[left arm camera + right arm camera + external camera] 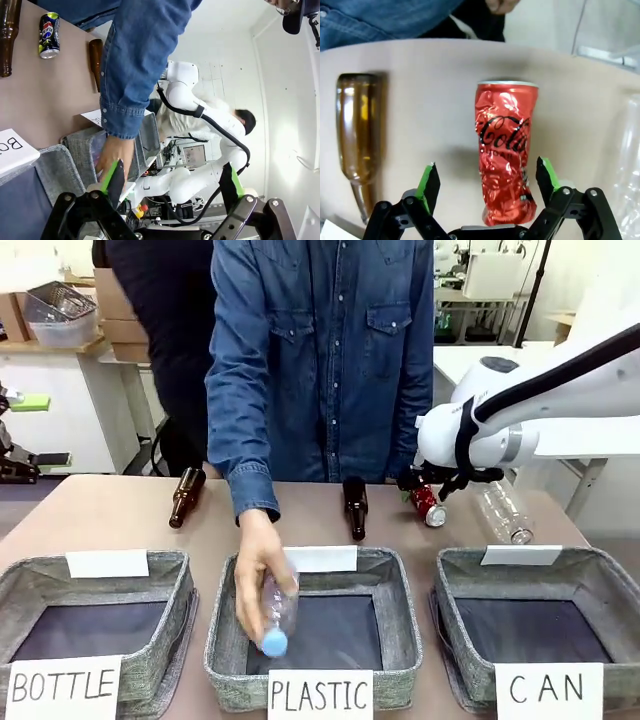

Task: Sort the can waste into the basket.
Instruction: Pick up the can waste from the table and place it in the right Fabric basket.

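A dented shiny red can lies on the table between the open fingers of my right gripper, its lower end level with the green pads, which do not touch it. From the front the red can lies at the far right of the table, with my right gripper just over it. The grey CAN basket stands at the front right, with nothing in it. A black-and-silver can lies on the table in the left wrist view. My left gripper is open and holds nothing.
A person's hand lowers a clear plastic bottle into the PLASTIC basket. The BOTTLE basket stands at the front left. Two brown bottles and a clear plastic bottle lie along the far side.
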Controlling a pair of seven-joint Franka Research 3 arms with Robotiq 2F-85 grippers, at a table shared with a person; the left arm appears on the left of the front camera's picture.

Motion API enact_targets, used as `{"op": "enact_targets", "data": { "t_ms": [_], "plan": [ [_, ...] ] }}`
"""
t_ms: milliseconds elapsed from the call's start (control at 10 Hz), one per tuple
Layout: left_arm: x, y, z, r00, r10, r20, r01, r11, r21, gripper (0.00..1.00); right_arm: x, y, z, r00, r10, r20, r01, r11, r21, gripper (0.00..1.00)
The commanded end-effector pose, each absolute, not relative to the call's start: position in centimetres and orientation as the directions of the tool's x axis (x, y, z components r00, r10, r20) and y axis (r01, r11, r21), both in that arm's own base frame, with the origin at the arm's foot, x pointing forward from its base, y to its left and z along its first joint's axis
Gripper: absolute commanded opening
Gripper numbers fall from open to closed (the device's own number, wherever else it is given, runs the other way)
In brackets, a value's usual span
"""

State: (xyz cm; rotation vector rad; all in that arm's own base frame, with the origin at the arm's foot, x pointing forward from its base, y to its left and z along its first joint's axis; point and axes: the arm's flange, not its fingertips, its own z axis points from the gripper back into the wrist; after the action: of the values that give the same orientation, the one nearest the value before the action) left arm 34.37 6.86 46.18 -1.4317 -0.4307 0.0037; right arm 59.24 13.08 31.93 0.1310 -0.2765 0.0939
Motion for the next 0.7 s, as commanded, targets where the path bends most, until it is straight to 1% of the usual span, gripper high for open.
{"op": "enact_targets", "data": {
  "t_ms": [0, 200, 400, 500, 600],
  "plan": [
    [34.4, 6.7, 46.5, 0.921, 0.266, 0.284, 0.258, 0.130, -0.957, 1.00, 60.4, 13.9, 31.4, 0.968, 0.041, 0.246, -0.064, 0.994, 0.088, 1.00],
    [34.4, 6.7, 46.5, 0.921, 0.266, 0.284, 0.258, 0.130, -0.957, 1.00, 60.4, 14.1, 31.0, 0.971, 0.046, 0.233, -0.065, 0.995, 0.076, 1.00],
    [34.4, 6.7, 46.5, 0.921, 0.266, 0.284, 0.258, 0.130, -0.957, 1.00, 60.6, 13.8, 30.8, 0.974, 0.020, 0.224, -0.036, 0.997, 0.071, 1.00],
    [34.4, 6.7, 46.5, 0.921, 0.266, 0.284, 0.258, 0.130, -0.957, 1.00, 60.5, 13.7, 30.6, 0.977, 0.011, 0.214, -0.025, 0.998, 0.063, 0.40],
    [34.4, 6.7, 46.5, 0.921, 0.266, 0.284, 0.258, 0.130, -0.957, 1.00, 60.4, 13.7, 30.4, 0.978, 0.009, 0.210, -0.022, 0.998, 0.057, 0.40]
  ]
}}
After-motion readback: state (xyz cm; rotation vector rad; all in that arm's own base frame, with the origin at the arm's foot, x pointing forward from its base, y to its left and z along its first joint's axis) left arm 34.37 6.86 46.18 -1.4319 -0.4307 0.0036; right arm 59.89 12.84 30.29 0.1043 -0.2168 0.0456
